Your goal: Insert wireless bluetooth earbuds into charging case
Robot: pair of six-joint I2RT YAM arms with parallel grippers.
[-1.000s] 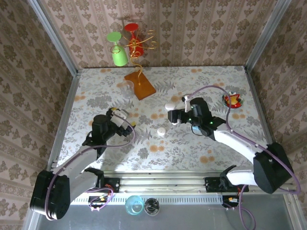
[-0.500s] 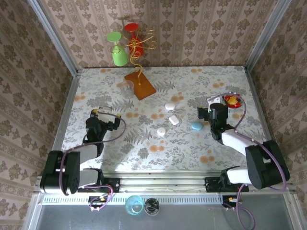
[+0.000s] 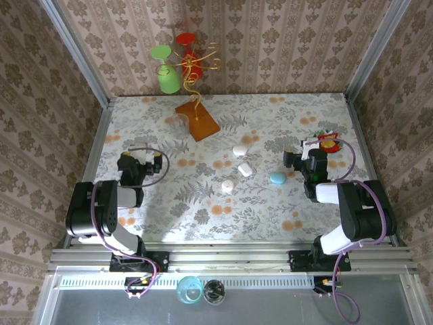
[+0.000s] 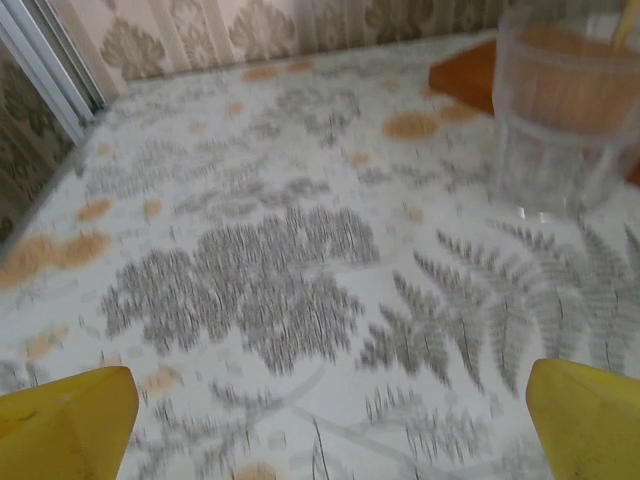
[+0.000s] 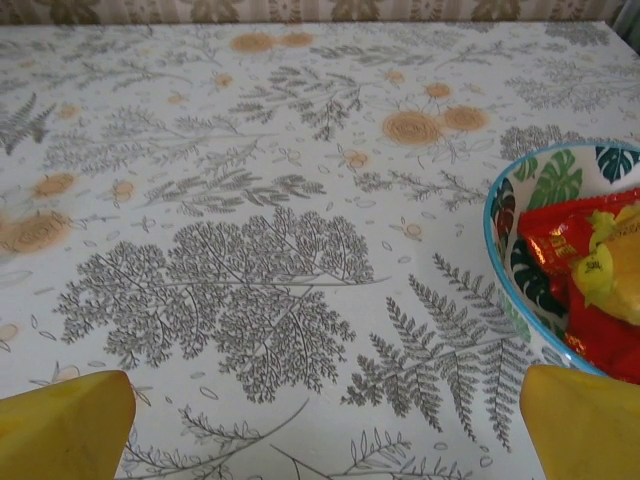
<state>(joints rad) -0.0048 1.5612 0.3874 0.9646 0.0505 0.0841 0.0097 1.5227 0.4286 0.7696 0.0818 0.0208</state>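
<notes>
Left gripper (image 4: 325,425) and right gripper (image 5: 325,420) both spread wide, nothing between the fingers. Earbuds too small to pick out. White cases (image 3: 245,169) and blue case (image 3: 277,178) lie between the grippers; blue case near right gripper, to its left

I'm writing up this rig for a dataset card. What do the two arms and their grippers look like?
The left arm and right arm have pale grey links between bulky black joints, each trailed by a thin purple cable. The left gripper and right gripper have blunt, bright yellow fingertips.
</notes>
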